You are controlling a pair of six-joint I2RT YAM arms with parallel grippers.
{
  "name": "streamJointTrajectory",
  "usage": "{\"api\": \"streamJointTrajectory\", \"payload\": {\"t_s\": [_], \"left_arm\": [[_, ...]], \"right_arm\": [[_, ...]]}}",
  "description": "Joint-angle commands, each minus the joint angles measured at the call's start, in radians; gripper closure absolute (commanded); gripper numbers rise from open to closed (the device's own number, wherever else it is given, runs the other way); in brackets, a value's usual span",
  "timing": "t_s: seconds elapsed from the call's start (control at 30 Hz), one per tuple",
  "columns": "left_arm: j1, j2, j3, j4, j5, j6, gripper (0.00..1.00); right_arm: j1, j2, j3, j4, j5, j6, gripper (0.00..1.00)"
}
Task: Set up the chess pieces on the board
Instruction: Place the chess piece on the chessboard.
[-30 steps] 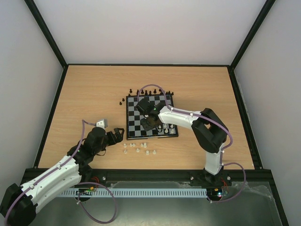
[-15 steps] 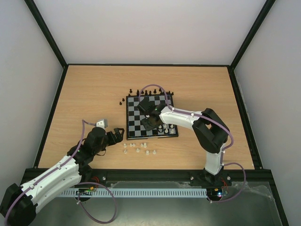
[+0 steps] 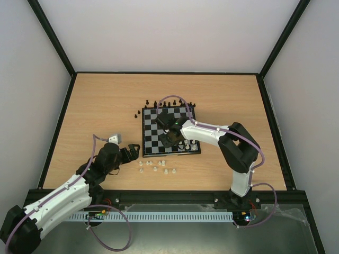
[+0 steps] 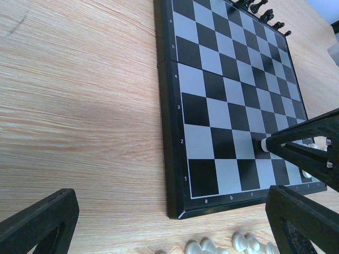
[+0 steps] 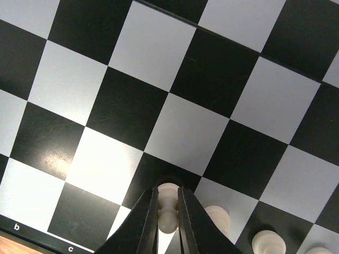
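Note:
The board (image 3: 151,132) lies mid-table; it also shows in the left wrist view (image 4: 222,90) and fills the right wrist view (image 5: 159,47). My right gripper (image 3: 170,139) is low over its near rows, shut on a white pawn (image 5: 168,211) whose base is at a black square; the pawn also shows in the left wrist view (image 4: 263,145). Other white pawns (image 5: 218,218) stand beside it on the board. Several white pieces (image 3: 156,166) lie loose on the table before the board. Black pieces (image 3: 169,103) line its far edge. My left gripper (image 3: 132,151) is open and empty, left of the board's near corner.
A dark frame borders the wooden table (image 3: 95,106). The loose white pieces show in the left wrist view (image 4: 222,246) just below the board's near edge, between my left fingers (image 4: 39,225). My right arm reaches across the board's right half.
My right gripper has shifted very slightly over the board's near rows with the pawn held. The left arm has not moved.

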Motion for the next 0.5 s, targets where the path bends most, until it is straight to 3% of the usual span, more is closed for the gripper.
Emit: {"api": "streamJointTrajectory", "payload": {"t_s": [0.0,0.47], "left_arm": [[0.006,0.008,-0.007,0.021,-0.005,-0.002,0.00],[0.006,0.032,-0.007,0.042,-0.005,0.000,0.00]], "right_arm": [[-0.003,-0.012,-0.009,-0.021,-0.023,-0.015,0.88],[-0.002,-0.015,-0.011,-0.016,-0.027,-0.022,0.76]]}}
